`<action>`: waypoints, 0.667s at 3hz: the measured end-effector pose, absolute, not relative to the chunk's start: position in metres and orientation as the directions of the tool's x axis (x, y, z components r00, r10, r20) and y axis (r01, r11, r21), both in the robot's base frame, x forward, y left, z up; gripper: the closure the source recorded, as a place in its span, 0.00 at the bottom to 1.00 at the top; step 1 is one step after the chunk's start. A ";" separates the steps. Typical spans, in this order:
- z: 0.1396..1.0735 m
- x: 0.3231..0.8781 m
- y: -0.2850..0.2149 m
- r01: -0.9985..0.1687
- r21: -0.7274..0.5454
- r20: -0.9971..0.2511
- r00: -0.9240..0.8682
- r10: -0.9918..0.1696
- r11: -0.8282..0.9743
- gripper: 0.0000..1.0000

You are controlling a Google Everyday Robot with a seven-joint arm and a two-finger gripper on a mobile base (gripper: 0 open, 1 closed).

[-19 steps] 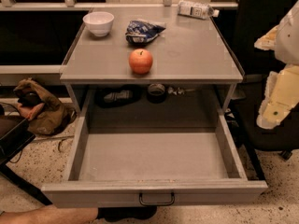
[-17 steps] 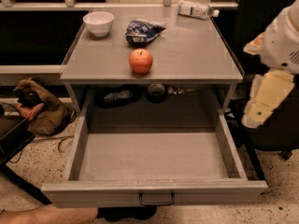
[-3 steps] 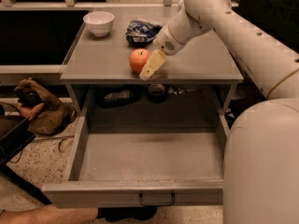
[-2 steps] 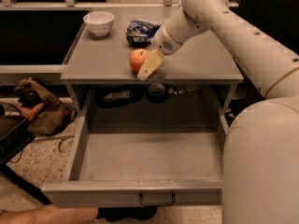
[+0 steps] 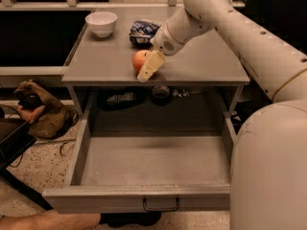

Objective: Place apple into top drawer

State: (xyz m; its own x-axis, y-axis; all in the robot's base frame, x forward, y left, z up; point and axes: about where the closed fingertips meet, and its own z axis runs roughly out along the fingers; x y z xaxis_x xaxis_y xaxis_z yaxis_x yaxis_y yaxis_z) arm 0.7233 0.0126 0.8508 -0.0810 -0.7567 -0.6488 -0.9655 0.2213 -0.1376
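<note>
The orange-red apple (image 5: 139,59) sits on the grey cabinet top (image 5: 105,61), near its front edge. My gripper (image 5: 147,69) reaches in from the upper right and its cream finger (image 5: 150,67) lies against the apple's right side. The top drawer (image 5: 153,162) is pulled wide open below, with a dark wire handle (image 5: 161,206) on its front panel. The inside of the drawer holds a few items at its back.
A white bowl (image 5: 101,23) stands at the back left of the top. A dark blue snack bag (image 5: 143,32) lies behind the apple. My white arm (image 5: 249,47) crosses the right side. Dark items lie in the back of the open drawer. A brown bag (image 5: 38,111) lies on the floor at left.
My arm has swung in from the right edge to the apple. Over the last second the gripper has moved slightly left and closer against the apple. The apple has stayed in place.
</note>
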 end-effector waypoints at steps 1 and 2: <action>0.860 0.711 0.023 -0.971 -0.142 -0.662 -0.052 -0.748 0.194 0.00; 0.860 0.711 0.024 -0.971 -0.142 -0.663 -0.051 -0.747 0.192 0.00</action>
State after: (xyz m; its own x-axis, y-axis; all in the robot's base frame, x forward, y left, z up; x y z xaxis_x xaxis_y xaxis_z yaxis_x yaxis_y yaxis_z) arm 0.7107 0.0237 0.8598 -0.0508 -0.7470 -0.6628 -0.9711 0.1919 -0.1418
